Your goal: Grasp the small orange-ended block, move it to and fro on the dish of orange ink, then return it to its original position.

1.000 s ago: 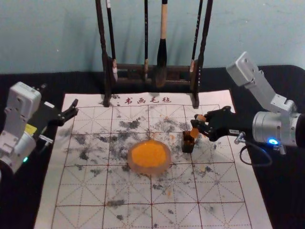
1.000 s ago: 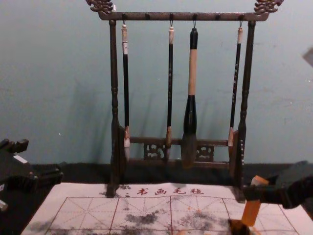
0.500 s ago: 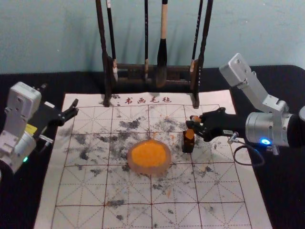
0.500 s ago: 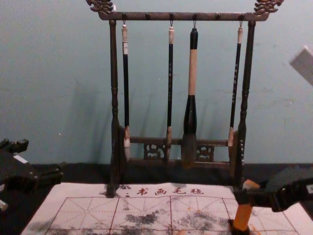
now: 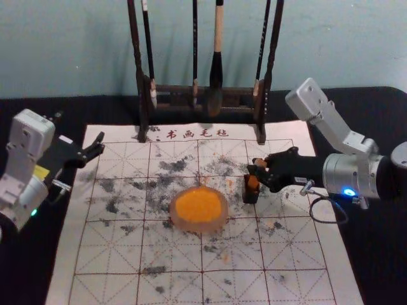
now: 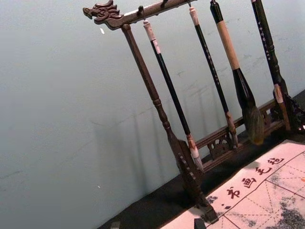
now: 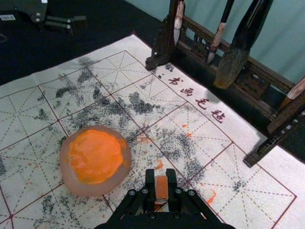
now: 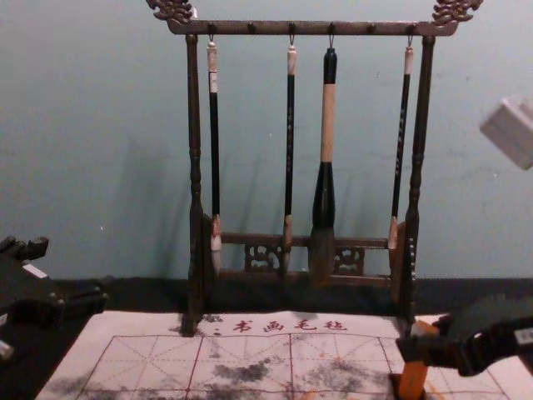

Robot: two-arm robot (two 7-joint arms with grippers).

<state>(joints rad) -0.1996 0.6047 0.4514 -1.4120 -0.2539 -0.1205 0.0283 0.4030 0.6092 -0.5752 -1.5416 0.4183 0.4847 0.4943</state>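
Okay, the pale blue-green wall [image 5: 76, 51] spans the top of your head view, with the black cloth-like surface [image 5: 375, 114] before it. On that surface you have the white sheet [image 5: 172, 254], marked with a red grid and black and orange smudges, running from the centre to the bottom of the frame. The dark carved wooden rack [image 8: 266, 27] stands at upper centre, bearing four hanging brushes [image 8: 328, 125]. Your left tool [image 5: 100, 143] is parked at the left of the frame, its tips apart. Your right tool [image 5: 257, 169], right of centre, is clamped on the block. Near the frame's middle sits the round, pale pinkish dish [image 5: 200, 226] of orange ink [image 5: 198, 204]. Just right of it, apart, you can see the small dark open container [image 5: 250, 196]. Smallest is the orange block [image 7: 162, 187], brownish on top, leaning slightly, its lower end at the container's mouth.
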